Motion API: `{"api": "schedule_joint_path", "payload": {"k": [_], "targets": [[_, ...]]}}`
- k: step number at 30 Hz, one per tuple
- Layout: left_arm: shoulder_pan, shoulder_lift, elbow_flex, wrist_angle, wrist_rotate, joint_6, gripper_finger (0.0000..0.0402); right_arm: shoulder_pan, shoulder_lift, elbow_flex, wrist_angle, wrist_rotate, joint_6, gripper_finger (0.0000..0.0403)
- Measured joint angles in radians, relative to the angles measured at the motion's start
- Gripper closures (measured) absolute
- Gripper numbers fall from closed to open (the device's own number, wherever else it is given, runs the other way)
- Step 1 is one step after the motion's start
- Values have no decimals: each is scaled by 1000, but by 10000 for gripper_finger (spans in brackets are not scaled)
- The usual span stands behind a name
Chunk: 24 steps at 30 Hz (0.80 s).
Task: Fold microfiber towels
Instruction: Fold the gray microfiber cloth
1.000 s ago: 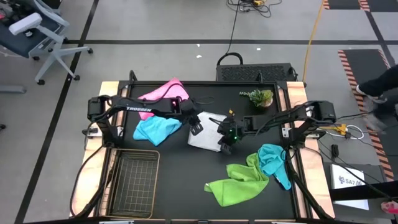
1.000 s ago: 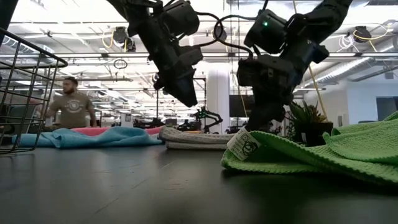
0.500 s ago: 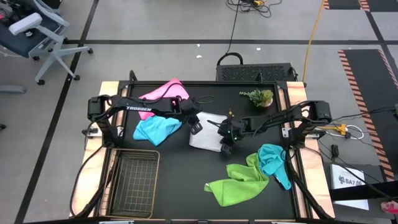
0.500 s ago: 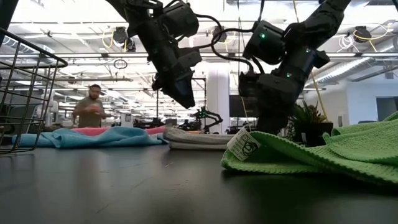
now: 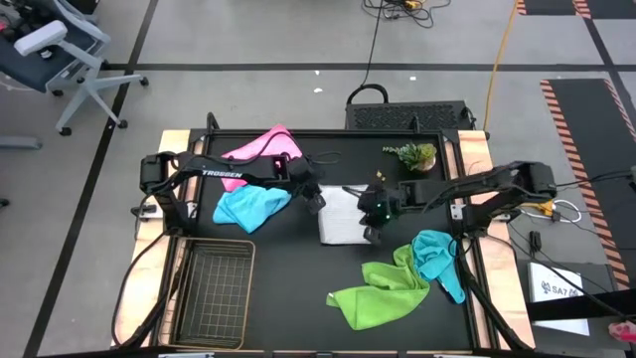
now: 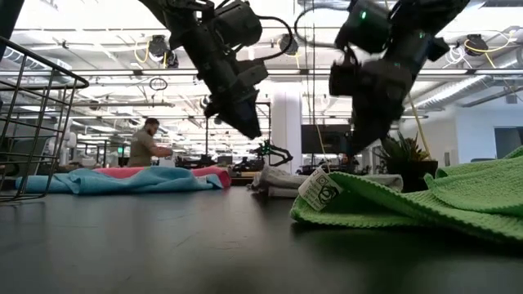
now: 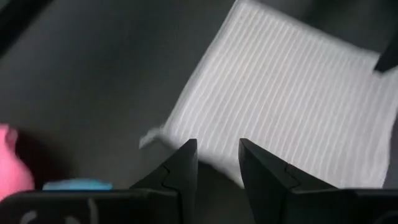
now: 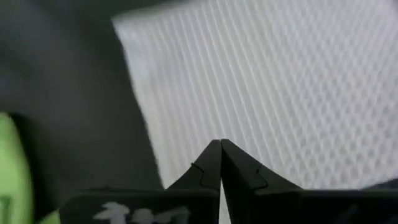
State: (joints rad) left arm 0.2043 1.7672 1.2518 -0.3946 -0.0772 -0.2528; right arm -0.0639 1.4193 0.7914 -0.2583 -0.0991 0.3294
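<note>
White towel (image 5: pixel 343 214) now shifted right and straighter; left gripper (image 5: pixel 315 200) part open and empty, right gripper (image 5: pixel 373 230) shut and empty, lifted off.

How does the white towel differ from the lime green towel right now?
The white towel lies folded flat in a neat rectangle at mid-table; the lime green towel sprawls crumpled nearer the front edge. Both grippers hover over the white one; none is near the green. Both rest on the table.
</note>
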Motion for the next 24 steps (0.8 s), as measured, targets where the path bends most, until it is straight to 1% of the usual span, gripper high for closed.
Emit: {"api": "schedule_joint_path", "payload": {"k": [2,5,9,13,19,24], "targets": [[0,0,0,71,15,10,284,0,-20,0,36,20,3,403],[-4,26,2,175,25,11,284,-2,-27,0,52,22,9,403],[-5,88,1,210,56,0,284,0,-19,0,38,19,21,403],[-13,162,0,195,70,-11,289,7,-17,0,28,15,30,403],[-11,218,-1,210,65,-11,338,36,4,-1,24,-32,65,403],[9,223,0,222,50,12,383,76,65,-1,26,-33,79,403]]}}
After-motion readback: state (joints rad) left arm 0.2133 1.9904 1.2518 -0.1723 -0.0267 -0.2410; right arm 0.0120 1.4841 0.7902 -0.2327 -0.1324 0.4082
